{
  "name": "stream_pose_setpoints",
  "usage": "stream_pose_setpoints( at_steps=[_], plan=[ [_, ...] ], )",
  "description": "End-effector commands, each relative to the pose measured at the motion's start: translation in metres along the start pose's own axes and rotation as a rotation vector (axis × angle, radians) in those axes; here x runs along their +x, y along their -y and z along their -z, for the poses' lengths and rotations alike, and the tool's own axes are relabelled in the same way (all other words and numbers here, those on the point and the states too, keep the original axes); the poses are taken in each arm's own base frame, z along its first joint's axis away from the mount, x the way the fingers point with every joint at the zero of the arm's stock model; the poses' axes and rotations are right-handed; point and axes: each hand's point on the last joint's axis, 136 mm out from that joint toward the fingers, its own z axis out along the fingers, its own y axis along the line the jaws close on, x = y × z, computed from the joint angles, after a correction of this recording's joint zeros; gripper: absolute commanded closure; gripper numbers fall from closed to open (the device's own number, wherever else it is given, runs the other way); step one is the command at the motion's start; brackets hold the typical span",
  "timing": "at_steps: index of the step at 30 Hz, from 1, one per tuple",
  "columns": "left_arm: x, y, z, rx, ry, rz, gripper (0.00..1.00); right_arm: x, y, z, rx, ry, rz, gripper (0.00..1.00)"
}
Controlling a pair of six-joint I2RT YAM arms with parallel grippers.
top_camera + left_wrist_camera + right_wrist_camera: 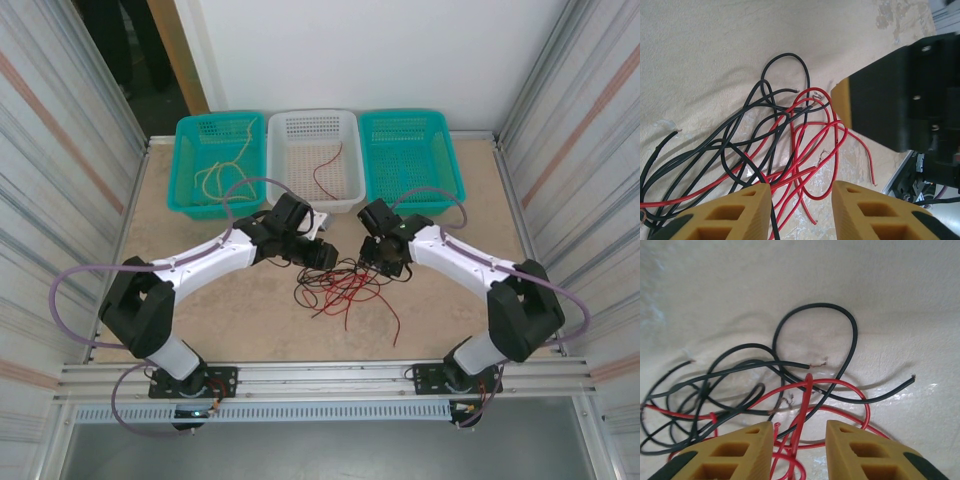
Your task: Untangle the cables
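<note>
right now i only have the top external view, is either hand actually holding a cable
observer: No. In the left wrist view the left hand is open, and a black cable passes loose through the gap.
operator: and the right one
observer: In the right wrist view the right hand is open too. A red cable runs up between its fingers, unclamped.
operator: any free end near it
observer: Yes. A black cable tip with a stripped end lies apart from the tangle, toward the right side of the right wrist view.
</note>
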Motion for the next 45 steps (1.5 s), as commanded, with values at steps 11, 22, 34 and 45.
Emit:
stream_pose_setpoints(
  at_steps=[11,22,34,45],
  plan=[
    [-0.004,0.011,0.006,0.02,-0.003,-0.044,0.63,0.014,0.01,-0.017,0.025,-0.052,-0.025,0.89],
    [-0.029,0.031,0.032,0.009,0.042,-0.228,0.59,-0.001,-0.032,0.091,-0.075,0.217,0.258,1.0],
    [-0.088,0.101,0.089,0.162,0.318,-0.46,0.43,0.005,-0.074,0.248,-0.586,0.54,0.427,1.0],
    [-0.101,0.134,0.111,0.282,0.405,-0.52,0.68,0.005,-0.084,0.286,-0.714,0.578,0.443,1.0]
  ],
)
